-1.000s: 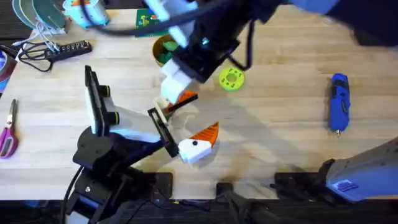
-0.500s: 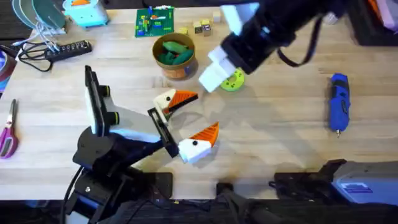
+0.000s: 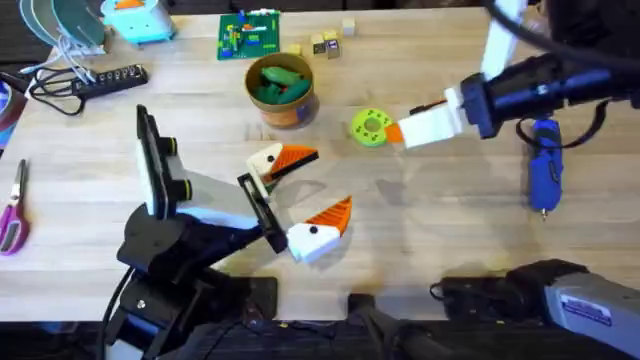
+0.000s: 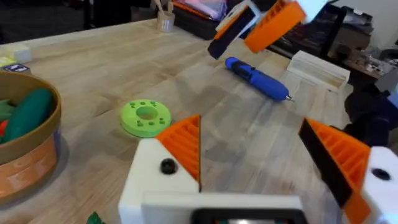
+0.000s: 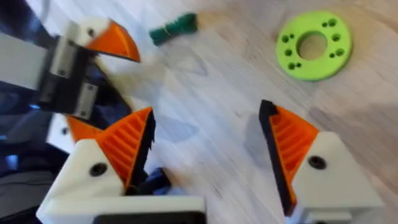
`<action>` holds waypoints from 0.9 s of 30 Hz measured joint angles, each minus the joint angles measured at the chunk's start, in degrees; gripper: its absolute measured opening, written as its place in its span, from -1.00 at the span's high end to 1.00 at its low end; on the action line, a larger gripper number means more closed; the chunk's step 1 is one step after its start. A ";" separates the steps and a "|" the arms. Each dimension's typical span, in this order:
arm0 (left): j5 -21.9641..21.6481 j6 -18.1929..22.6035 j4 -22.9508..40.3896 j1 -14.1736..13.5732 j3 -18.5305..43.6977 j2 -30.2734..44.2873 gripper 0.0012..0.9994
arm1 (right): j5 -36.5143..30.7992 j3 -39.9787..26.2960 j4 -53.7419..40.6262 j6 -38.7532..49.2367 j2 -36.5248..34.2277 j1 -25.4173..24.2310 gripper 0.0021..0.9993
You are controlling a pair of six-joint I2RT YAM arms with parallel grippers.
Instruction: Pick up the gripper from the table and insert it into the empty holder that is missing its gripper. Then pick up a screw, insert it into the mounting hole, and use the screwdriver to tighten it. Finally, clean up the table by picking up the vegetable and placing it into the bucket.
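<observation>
My left gripper (image 3: 318, 185) rests open near the table's middle. Both its white finger bases carry orange ribbed pads, and a dark screw head (image 4: 168, 166) sits in one base. My right gripper (image 3: 400, 130) hangs open above the table beside the lime-green disc (image 3: 371, 127), with orange pads on both fingers (image 5: 124, 149) and nothing between them. The blue screwdriver (image 3: 545, 165) lies at the right, partly under the right arm. The vegetable (image 5: 174, 28), a small dark green bundle, lies on the wood by the left gripper. The orange-brown bucket (image 3: 280, 108) stands at the back with green pieces inside. A loose gripper wedge is out of view.
Scissors (image 3: 14, 210) lie at the left edge. A power strip (image 3: 100, 78), a green circuit board (image 3: 250, 35) and small wooden blocks (image 3: 330, 42) line the back. Bare wood lies between the left gripper and the screwdriver.
The right arm has swung from over the left gripper's fingers out to the right, past the green disc. The left arm has not moved.
</observation>
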State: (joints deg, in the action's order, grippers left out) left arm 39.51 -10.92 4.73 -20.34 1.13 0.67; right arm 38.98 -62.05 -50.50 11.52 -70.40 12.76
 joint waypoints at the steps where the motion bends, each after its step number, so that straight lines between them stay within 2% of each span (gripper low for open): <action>1: -0.01 0.00 -0.02 0.00 0.00 -0.01 -0.98 | 2.58 0.05 0.04 1.01 -0.21 -1.42 -0.99; 4: -0.01 0.00 0.01 0.00 0.00 -0.01 -0.99 | 8.83 0.07 1.22 3.46 -1.17 -5.12 -0.99; 8: 0.00 0.00 0.00 0.02 0.00 -0.01 -0.99 | 12.53 0.07 -0.55 9.61 -2.24 -7.16 -0.99; 15: 0.02 0.00 0.01 0.01 0.00 0.00 -0.99 | 15.06 0.73 -5.34 31.82 -2.49 -3.99 -0.99; 19: 0.01 0.00 0.01 0.01 0.00 0.01 -0.99 | 21.06 0.86 -3.39 42.73 -3.71 -1.84 -0.99; 22: -0.01 0.00 -0.01 0.00 0.00 0.00 -0.99 | 24.77 0.86 -3.48 47.89 -4.88 -0.80 -0.99; 27: -0.03 0.00 0.00 0.00 0.00 0.02 -0.99 | 26.80 0.86 -3.50 51.72 -7.51 -0.49 -0.99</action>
State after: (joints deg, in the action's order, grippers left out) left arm 39.48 -10.92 4.73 -20.34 1.13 0.69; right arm 65.78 -61.19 -54.00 63.24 -77.91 12.27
